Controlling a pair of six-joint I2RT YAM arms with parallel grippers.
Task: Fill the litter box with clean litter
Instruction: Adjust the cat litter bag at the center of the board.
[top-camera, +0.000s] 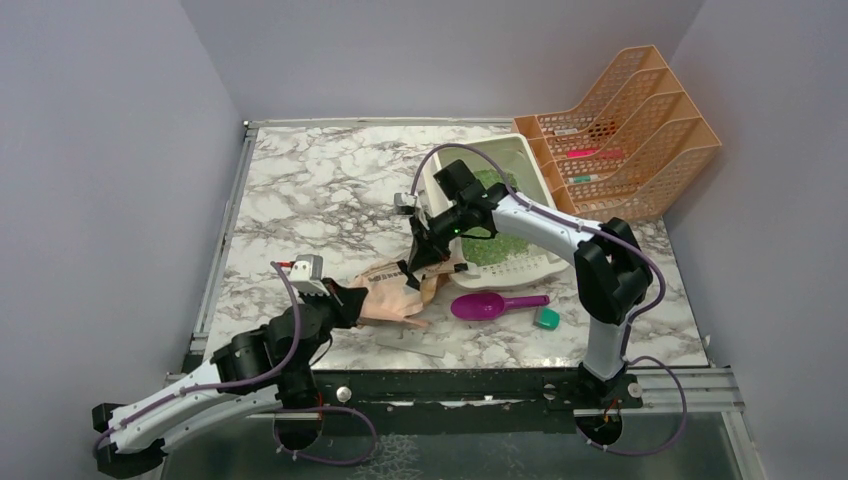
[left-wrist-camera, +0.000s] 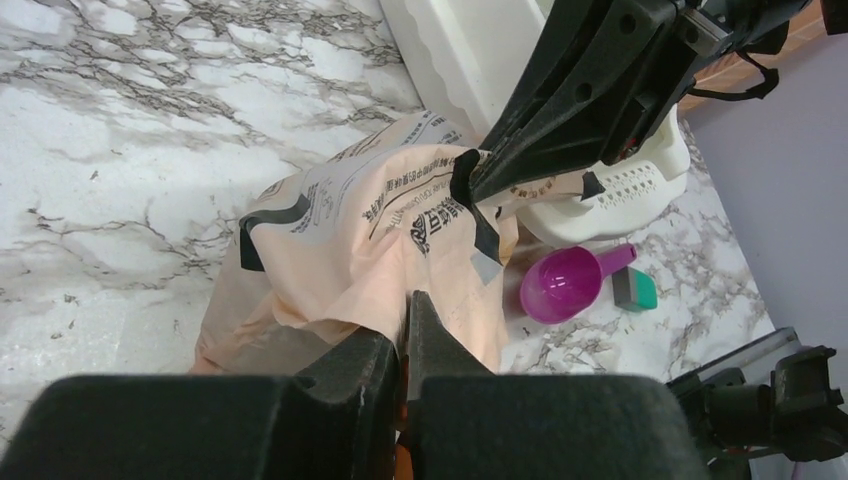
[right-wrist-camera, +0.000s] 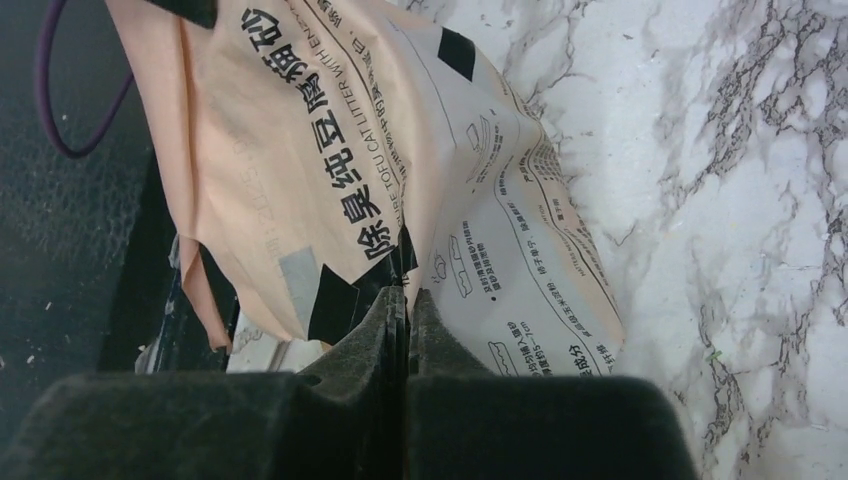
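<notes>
The cream-white litter box stands at the back right of the marble table, with green clean litter inside. Just in front of it, to the left, lies a tan paper bag with dark characters, crumpled. My left gripper is shut on the bag's near, loose paper edge. My right gripper is shut on a dark-taped fold of the bag on the side nearest the box. In the left wrist view its fingers pinch the bag's upper corner beside the litter box wall.
A magenta scoop and a small teal block lie right of the bag, in front of the box. An orange mesh file rack stands at the back right corner. A flat grey strip lies near the front edge.
</notes>
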